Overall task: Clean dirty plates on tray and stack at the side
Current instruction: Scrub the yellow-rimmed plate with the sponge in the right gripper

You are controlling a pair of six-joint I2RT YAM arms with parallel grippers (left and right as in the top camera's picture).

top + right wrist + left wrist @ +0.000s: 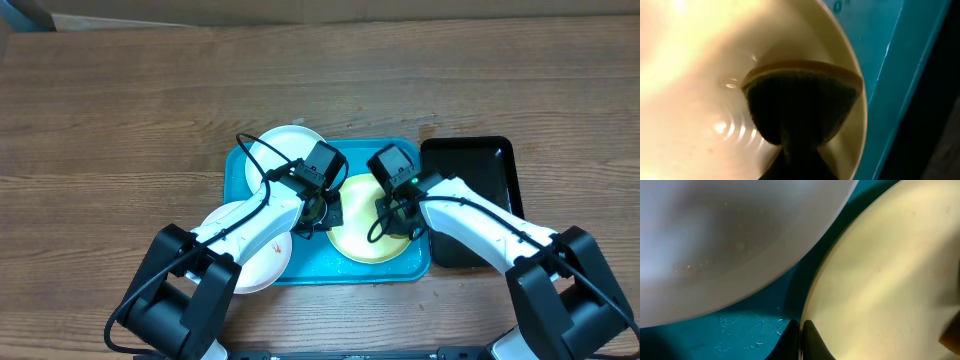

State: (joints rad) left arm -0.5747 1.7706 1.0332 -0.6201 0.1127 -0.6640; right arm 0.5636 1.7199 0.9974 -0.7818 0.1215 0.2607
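One plate [880,280] rim within left gripper [800,331]

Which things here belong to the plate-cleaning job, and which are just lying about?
Job: round yellow-green plate; far round white plate; near round white plate; turquoise plastic rectangular tray; dark brown orange-edged sponge.
Idle: black rectangular tray; wooden table.

The left hand [800,325] pinches the rim of the yellow-green plate [890,275] at the frame's bottom edge. A white plate [725,240] fills the upper left. The turquoise tray [755,325], beaded with droplets, shows between the two.
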